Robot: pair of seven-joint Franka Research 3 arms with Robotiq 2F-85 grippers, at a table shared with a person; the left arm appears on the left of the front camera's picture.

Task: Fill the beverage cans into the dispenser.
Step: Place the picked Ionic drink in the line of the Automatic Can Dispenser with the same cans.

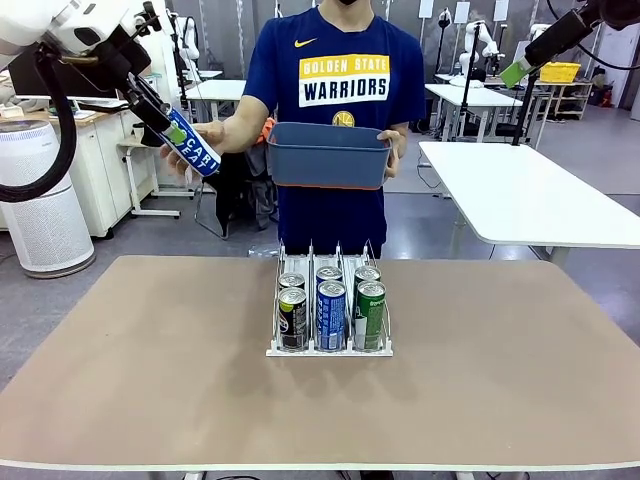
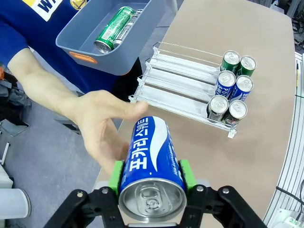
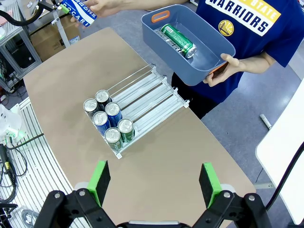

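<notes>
My left gripper (image 2: 151, 179) is shut on a blue beverage can (image 2: 151, 159) with white lettering, held tilted in the air at the far left (image 1: 192, 142). The person's open hand (image 2: 97, 128) is right beside that can; I cannot tell if it touches. On the table, the dispenser (image 1: 330, 351) holds six cans at its near end: black (image 1: 292, 318), blue (image 1: 331, 315) and green (image 1: 369, 315) in front, one of each behind. Its far lanes (image 2: 180, 78) are bare. My right gripper (image 3: 154, 183) hangs open and empty high over the table, also seen at the upper right (image 1: 515, 72).
The person stands at the far side and holds a blue-grey tub (image 1: 328, 165) in the other hand above the table's far edge. A green can (image 3: 178, 40) and a dark one lie in it. Bare tabletop surrounds the dispenser.
</notes>
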